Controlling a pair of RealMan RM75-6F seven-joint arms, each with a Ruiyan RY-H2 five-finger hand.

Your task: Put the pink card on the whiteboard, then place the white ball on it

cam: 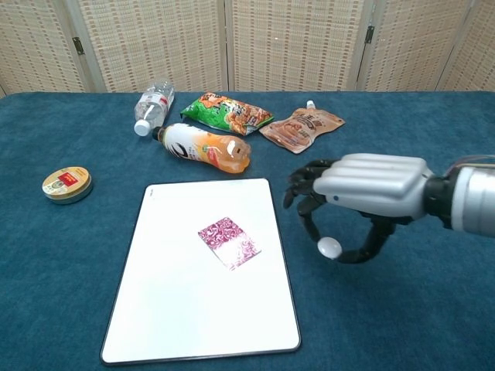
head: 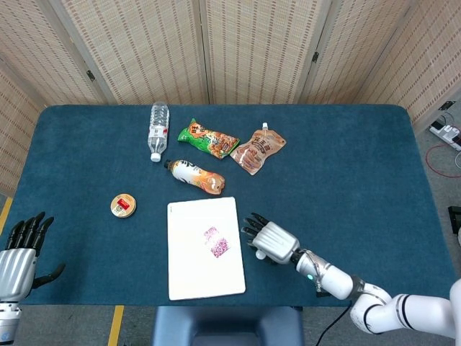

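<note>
The pink patterned card lies flat near the middle of the whiteboard. My right hand hangs just right of the board's right edge, lifted off the cloth. It pinches the small white ball between thumb and a finger, under the palm. In the head view the ball shows as a white spot beneath the hand. My left hand hovers at the table's near left corner, fingers spread, holding nothing.
Behind the board lie an orange drink bottle, a clear water bottle, a green snack bag and a brown spouted pouch. A round tin sits at the left. Folding screens close off the back.
</note>
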